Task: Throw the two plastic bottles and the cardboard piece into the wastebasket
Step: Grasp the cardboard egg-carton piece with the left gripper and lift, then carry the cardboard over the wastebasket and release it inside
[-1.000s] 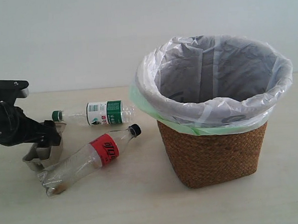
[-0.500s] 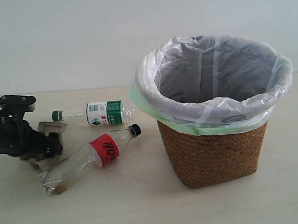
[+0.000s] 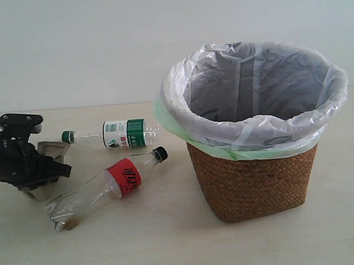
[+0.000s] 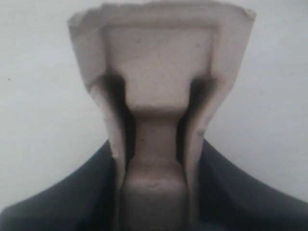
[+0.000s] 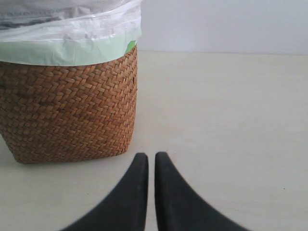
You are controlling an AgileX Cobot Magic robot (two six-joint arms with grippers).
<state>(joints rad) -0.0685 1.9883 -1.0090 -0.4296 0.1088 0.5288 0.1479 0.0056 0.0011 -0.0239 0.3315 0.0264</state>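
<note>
The grey-beige cardboard piece [image 3: 51, 150] is at the far left of the table, and my left gripper [image 3: 45, 174] is shut on it. In the left wrist view the cardboard piece [image 4: 159, 72] fills the frame, pinched between the dark fingers of the left gripper [image 4: 156, 159]. The red-label bottle [image 3: 106, 188] lies on its side just right of that gripper. Behind it lies the green-label bottle [image 3: 120, 134]. The wicker wastebasket [image 3: 253, 179] with its plastic bag stands to the right. My right gripper [image 5: 151, 158] is shut on nothing, low over the table beside the wastebasket [image 5: 67, 110].
The table's bare beige surface [image 3: 171, 245] stretches in front of the bottles and the basket. A plain pale wall [image 3: 101, 47] runs behind the table. The right arm does not show in the exterior view.
The left gripper has dropped lower and drawn back to the left with the cardboard piece in it, and the piece's far end now tilts up. Bottles and basket have not moved.
</note>
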